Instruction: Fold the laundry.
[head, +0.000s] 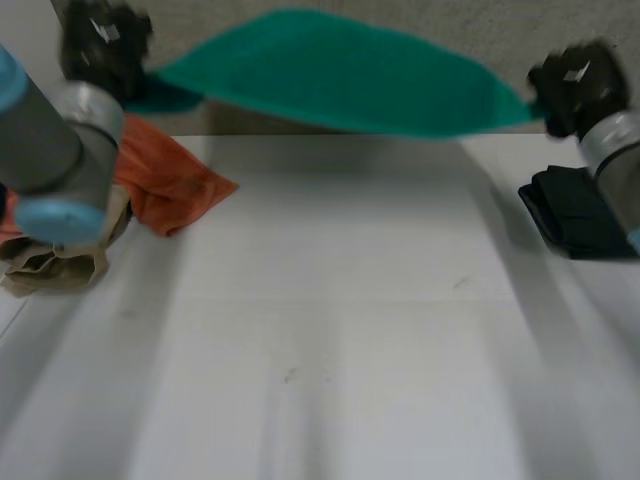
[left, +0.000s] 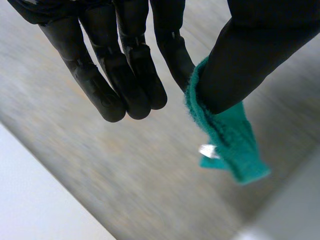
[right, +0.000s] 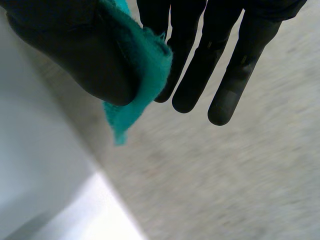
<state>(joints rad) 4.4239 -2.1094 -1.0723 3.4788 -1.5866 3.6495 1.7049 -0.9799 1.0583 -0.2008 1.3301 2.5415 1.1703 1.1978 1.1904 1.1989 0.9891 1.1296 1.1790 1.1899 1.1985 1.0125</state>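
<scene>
White tabletop (head: 330, 350) lies nearest, with a beige cloth (head: 50, 265) and an orange cloth (head: 170, 185) at its left edge and a dark folded cloth (head: 575, 215) at its right. Above the far edge, the left hand (head: 100, 45) and right hand (head: 580, 85) each pinch an end of the green cloth (head: 340, 75) between thumb and finger, stretching it in the air before a grey concrete wall.

The white tabletop (head: 330, 330) carries a few small dark marks near its middle. Beyond its far edge lies a grey-beige speckled concrete wall (head: 560, 25).
</scene>
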